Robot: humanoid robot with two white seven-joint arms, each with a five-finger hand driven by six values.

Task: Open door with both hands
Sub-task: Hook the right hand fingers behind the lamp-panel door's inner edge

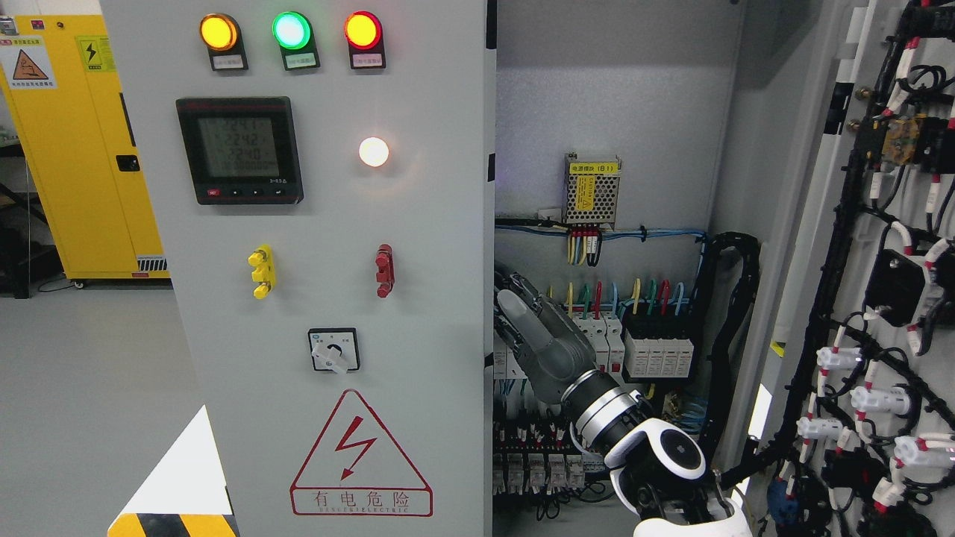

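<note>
The grey left door [336, 224] of the electrical cabinet stands closed, carrying three lamps, a meter and a warning triangle. The right door [858, 261] is swung wide open to the right, and its inner side is covered with black wiring. My right hand [522, 321] comes up from the lower right on a white and black forearm. It sits inside the opening, right against the left door's free edge [492, 298] at mid height. The door edge hides the hand's far side. My left arm does not show.
Inside the cabinet are a power supply [592, 190], a row of breakers [656, 350] and coloured wires close behind my hand. A black cable loop [735, 321] hangs at the right. A yellow cabinet [74, 149] stands at the far left on a grey floor.
</note>
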